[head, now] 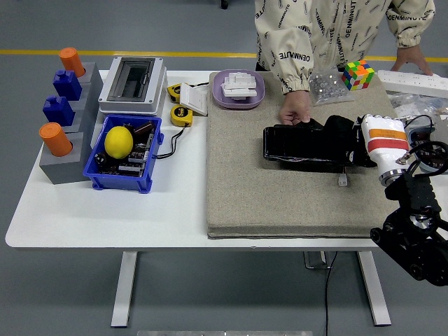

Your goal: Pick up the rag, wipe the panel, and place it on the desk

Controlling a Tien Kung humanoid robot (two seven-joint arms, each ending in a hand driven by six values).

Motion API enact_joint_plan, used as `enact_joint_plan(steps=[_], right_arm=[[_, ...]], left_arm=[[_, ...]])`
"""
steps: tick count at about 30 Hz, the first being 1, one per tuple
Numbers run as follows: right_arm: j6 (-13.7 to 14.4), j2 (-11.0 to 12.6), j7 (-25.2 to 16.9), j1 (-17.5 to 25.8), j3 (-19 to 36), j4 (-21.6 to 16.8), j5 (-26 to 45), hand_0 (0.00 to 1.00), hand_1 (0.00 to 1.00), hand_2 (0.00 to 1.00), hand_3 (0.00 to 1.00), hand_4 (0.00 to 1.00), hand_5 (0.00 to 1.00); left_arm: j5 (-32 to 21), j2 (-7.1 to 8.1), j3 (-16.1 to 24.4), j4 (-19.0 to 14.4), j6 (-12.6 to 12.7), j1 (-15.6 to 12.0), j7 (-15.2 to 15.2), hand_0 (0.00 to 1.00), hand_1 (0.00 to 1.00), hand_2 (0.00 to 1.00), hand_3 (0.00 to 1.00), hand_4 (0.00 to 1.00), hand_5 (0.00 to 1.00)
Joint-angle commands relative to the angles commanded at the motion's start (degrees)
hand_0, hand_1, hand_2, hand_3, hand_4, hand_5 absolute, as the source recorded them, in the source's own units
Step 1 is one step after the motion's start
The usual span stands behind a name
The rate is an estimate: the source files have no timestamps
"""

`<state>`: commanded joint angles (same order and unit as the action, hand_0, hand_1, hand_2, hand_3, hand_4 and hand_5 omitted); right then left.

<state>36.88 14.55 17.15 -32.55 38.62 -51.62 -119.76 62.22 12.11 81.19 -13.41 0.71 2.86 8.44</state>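
At the left end of the white table [175, 203] stands a grey stepped block [70, 143] carrying orange and blue pieces. Beside it sits a blue bin [124, 155] holding a yellow lemon [119, 141], with a grey-lidded box [133, 85] behind it. Two yellow tape measures [179, 105] lie between the box and a purple tray [239, 89].

A beige mat [280, 189] covers the right portion of the table. The black panel [304, 147] lies on the mat, near its middle. A person's hand [297, 110] rests on the panel's far edge.

The right hand [346, 140], black-fingered with a white and orange wrist, lies over the right end of the panel. The rag cannot be made out against the dark fingers, so whether this hand grips it or is simply pressed flat cannot be told.

A coloured cube [358, 74] sits at the mat's far right corner.
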Motion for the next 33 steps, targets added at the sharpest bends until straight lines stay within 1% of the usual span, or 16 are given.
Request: enact_joint_plan(steps=[10,23,29,33], right_arm=[[0.1,-3.3,0.0,-2.0,-2.6,-0.1,0.5,0.278,0.357,0.373,0.375,0.913,0.087],[-0.1,-7.5,0.2,-6.2,-9.9,-0.8,1.4,0.279,0.357,0.373,0.376,0.913,0.086],[-0.3,-9.2,0.3,-7.9,-14.2,-1.2,1.8,0.278,0.357,0.373,0.376,0.913,0.087],[-0.3,-10.0,0.3,-8.4,-15.8,-1.5,2.0,0.278,0.357,0.373,0.376,0.914,0.087]], left_arm=[[-0.1,0.04,-0.1,0.1,0.0,0.0,0.0,0.604,0.636,0.637,0.562,0.631,0.448],[-0.2,0.10,-0.5,0.1,0.0,0.2,0.0,0.603,0.636,0.637,0.562,0.631,0.447],[-0.2,0.22,-0.6,0.1,0.0,0.1,0.0,0.603,0.636,0.637,0.562,0.631,0.448],[-0.3,0.26,-0.8,0.1,0.0,0.0,0.0,0.603,0.636,0.637,0.562,0.631,0.449]])
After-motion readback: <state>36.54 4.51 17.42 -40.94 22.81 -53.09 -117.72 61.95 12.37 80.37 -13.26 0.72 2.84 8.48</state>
